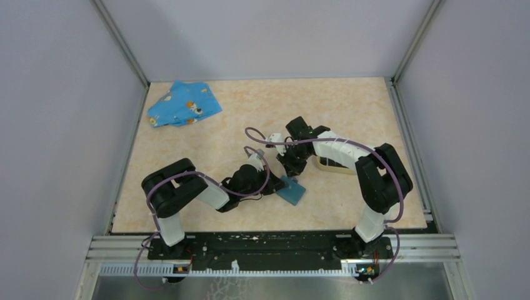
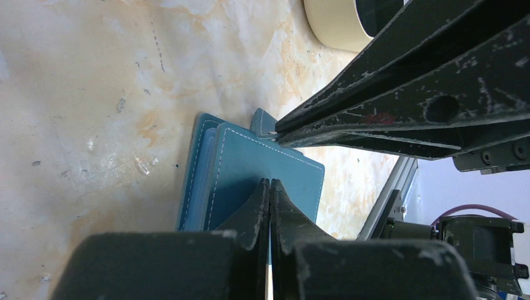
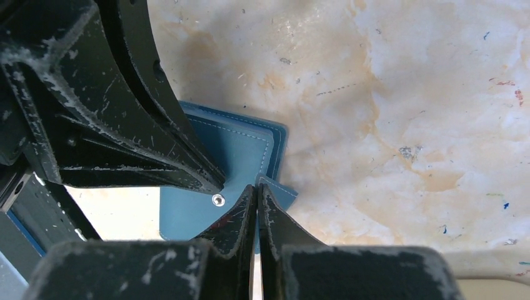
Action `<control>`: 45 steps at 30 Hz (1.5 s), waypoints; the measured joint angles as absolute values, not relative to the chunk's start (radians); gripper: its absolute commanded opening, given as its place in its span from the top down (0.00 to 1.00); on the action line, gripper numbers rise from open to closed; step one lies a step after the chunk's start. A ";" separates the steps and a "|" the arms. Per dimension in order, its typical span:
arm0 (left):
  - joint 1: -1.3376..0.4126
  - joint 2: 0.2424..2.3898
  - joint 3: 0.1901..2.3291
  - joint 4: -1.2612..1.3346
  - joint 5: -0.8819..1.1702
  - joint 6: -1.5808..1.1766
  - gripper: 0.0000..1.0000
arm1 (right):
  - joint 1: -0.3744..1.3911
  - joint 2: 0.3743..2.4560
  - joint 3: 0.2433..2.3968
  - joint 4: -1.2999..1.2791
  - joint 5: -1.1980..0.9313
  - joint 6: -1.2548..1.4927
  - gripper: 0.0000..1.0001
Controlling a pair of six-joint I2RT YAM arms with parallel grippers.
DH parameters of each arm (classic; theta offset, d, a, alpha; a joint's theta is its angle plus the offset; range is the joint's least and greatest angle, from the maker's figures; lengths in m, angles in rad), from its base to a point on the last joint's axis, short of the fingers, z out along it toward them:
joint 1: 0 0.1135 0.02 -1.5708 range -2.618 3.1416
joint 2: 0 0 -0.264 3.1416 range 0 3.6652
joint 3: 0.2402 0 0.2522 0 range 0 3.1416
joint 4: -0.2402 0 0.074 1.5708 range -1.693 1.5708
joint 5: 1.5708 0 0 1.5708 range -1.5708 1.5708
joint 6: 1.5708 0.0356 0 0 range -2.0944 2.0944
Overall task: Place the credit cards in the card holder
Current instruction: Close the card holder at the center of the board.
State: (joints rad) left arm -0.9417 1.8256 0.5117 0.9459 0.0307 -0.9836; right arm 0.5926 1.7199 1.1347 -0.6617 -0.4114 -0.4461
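While left gripper (image 2: 270, 182) is clenched empty and right gripper (image 3: 256, 186) pinches its twelve-o'clock tab (image 2: 262, 119): flat blue leather case (image 2: 250, 156), light, pliant.

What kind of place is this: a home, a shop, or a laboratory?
Probably a robot test booth in a laboratory. Plain grey walls enclose a marbled table, and the left arm and right arm stand on a metal rail at its near edge.
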 measured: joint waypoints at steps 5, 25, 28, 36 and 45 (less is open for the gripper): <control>-0.942 1.826 0.511 0.947 0.030 -0.984 1.00 | 0.567 1.687 1.122 -0.656 -0.432 -0.449 1.00; -0.941 1.840 0.502 0.981 0.046 -1.002 1.00 | 0.548 1.516 0.910 -0.549 -0.530 -0.503 1.00; -0.941 1.840 0.502 0.981 0.046 -1.002 1.00 | 0.556 1.517 0.910 -0.536 -0.533 -0.492 1.00; -0.941 1.840 0.502 0.981 0.046 -1.002 1.00 | 0.577 1.539 0.910 -0.528 -0.531 -0.486 1.00; -0.941 1.840 0.502 0.981 0.046 -1.002 1.00 | 0.592 1.548 0.910 -0.535 -0.517 -0.497 1.00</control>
